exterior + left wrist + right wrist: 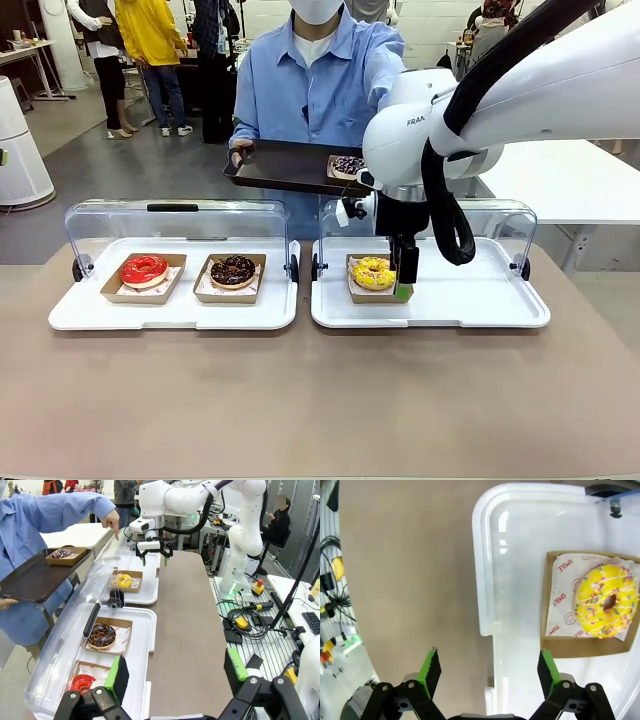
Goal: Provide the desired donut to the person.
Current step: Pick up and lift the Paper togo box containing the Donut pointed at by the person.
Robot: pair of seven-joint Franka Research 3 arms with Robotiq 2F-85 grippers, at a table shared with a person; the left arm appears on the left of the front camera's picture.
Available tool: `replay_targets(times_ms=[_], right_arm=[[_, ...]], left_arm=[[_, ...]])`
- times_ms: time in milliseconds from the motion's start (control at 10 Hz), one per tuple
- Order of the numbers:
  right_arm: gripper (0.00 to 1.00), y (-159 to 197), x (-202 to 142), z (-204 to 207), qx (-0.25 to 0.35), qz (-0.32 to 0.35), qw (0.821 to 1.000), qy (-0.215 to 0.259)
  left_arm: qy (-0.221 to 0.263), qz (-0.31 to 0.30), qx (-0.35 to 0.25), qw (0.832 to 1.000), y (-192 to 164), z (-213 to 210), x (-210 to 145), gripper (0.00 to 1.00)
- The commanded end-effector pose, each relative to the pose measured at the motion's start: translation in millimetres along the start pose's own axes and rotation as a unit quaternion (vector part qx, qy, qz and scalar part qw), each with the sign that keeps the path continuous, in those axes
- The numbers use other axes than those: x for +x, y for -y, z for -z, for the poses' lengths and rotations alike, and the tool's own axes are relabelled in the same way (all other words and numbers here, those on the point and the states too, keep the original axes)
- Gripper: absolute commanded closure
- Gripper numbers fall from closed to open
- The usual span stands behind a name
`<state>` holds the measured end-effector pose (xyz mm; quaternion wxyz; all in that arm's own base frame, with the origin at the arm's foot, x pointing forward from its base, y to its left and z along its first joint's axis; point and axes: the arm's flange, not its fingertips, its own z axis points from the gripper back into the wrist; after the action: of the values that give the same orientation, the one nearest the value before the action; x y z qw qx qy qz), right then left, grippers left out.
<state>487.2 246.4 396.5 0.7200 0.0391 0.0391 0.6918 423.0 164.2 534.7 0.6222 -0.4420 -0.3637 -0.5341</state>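
Brown tabletop (300,400) is carrying two white trays with raised clear lids in the front view: a red donut (144,269) and a chocolate donut (233,270) are sitting in the left tray (150,312), and a yellow donut (372,272) is sitting in the right tray (480,300). The right gripper (403,288) is hanging just beside the yellow donut. The person (310,90) is holding a dark tray (280,165) bearing a sprinkled donut (348,165). From the left wrist, the left gripper (177,672) is standing wide open and empty high up and off to the side, while the person's hand (112,521) is pointing a finger downward near the far tray. From the right wrist, the right gripper's jaws are standing wide apart and empty, straddling the tray's rim, with the yellow donut lying off to one side.
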Motion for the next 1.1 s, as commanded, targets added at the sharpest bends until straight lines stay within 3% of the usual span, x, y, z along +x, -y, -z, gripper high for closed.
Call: replay_targets(times_ms=[0,1000], right_arm=[[0.00,18,-7,8,0.003,-0.006,1.000,0.006],[0.00,36,-17,48,-0.024,-0.017,0.999,0.020]], left_arm=[[0.001,0.001,-0.001,1.000,2,-1,1,0.00],[0.001,0.001,-0.001,1.000,2,-1,1,0.00]])
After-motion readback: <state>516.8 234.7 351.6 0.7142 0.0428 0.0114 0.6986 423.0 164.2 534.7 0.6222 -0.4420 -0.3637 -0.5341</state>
